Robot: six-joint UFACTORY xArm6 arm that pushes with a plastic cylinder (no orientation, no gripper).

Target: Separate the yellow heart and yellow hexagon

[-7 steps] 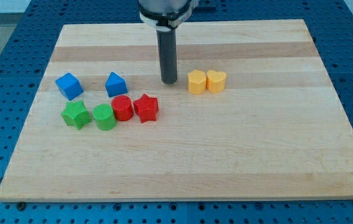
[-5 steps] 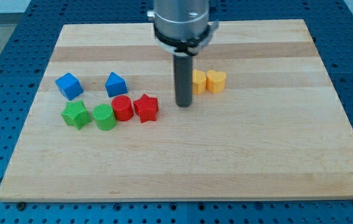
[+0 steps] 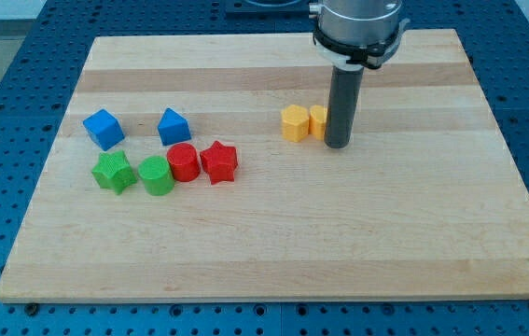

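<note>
Partly my tip [image 3: 339, 145] hides the yellow heart [image 3: 317, 120].

On the bench [image 3: 432, 233], the yellow hexagon [image 3: 294, 123] sits right of centre, towards the view's top. The yellow heart [image 3: 317, 120] touches its right side. My tip [image 3: 339, 145] stands at the heart's right edge, slightly towards the view's bottom, and the rod hides the heart's right part; whether the tip touches the heart cannot be told.

Well apart, on the view's left, lie two rows. In the upper row, the blue cube [image 3: 104, 129] lies left of the blue block [image 3: 173, 126], with a gap between them. In the lower row, from left to right, are the green star [image 3: 113, 173], green cylinder [image 3: 156, 175], red cylinder [image 3: 184, 161] and red star [image 3: 218, 161], each touching or just beside the next.
</note>
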